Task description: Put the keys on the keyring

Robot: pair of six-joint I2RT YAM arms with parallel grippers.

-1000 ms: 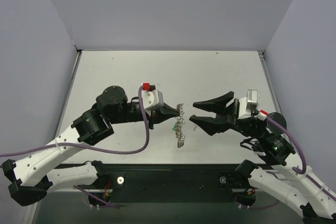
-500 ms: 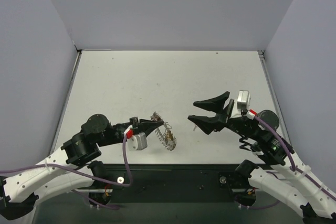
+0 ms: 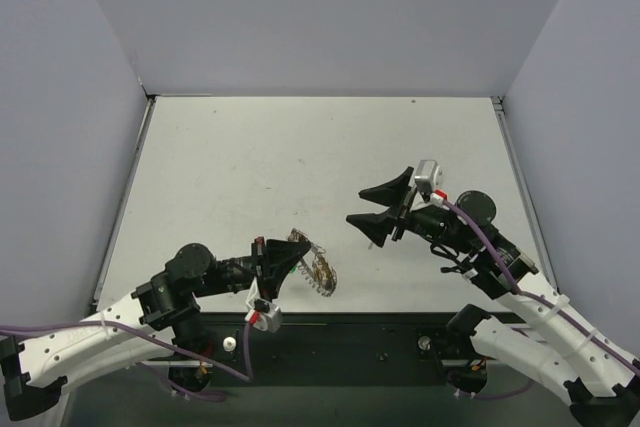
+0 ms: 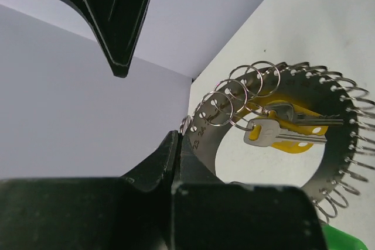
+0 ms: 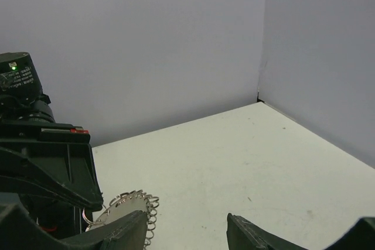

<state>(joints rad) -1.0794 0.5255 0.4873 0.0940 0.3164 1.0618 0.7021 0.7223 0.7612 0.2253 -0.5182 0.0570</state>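
Since the left jaws are clamped on the keyring's (image 4: pixel 304 86) rim, it hangs tilted over the bench (image 3: pixel 300 147), keys (image 4: pixel 275 130) dangling across its centre; right of it, the right jaws stand apart, empty, seemingly awaiting another.

**Keyring Gripped at Its Rim, Keys Across Its Centre**

The keyring (image 3: pixel 313 267) is a flat silvery band with numbered holes and small wire loops around its rim. It sits tilted at the tip of the left tool (image 3: pixel 285 263), which is clamped on its edge. Just beyond that tip, two keys (image 4: pixel 275 130), both silver-headed with yellow tags behind them, hang across the open centre.
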